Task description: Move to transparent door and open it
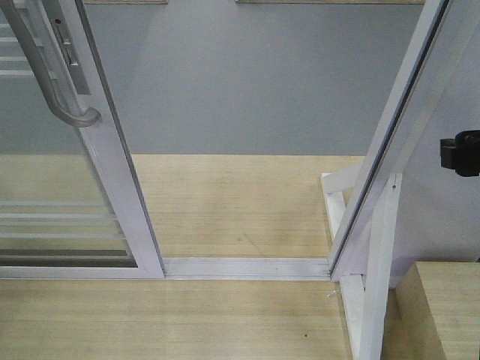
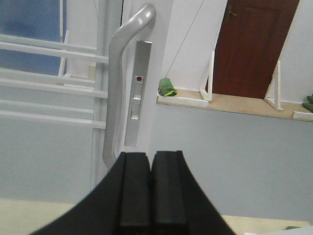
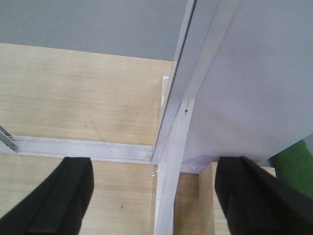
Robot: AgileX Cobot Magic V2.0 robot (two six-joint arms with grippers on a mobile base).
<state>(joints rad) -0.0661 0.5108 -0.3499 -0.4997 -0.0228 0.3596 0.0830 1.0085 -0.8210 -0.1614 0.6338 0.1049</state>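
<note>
Front view: transparent door [image 1: 56, 187] stands at left, slid aside w/ a gap between it & the white frame post [image 1: 401, 127] at right. Its curved silver handle [image 1: 52, 75] sits upper left. A white floor track [image 1: 247, 268] runs across the wooden floor [image 1: 225, 202] between door & post. A black part [image 1: 461, 152] pokes in at right edge; can't tell what it is.

Left wrist view: left gripper [image 2: 150, 191] clenched, fingers pressed together on nothing, just below the handle & lock plate [image 2: 137, 93]. Green object [image 2: 167, 87] on a ledge and a brown door [image 2: 254, 46] sit beyond.

Right wrist view: right gripper [image 3: 156, 196] released, fingers [image 3: 68, 196] wide apart, above track & post base.
</note>
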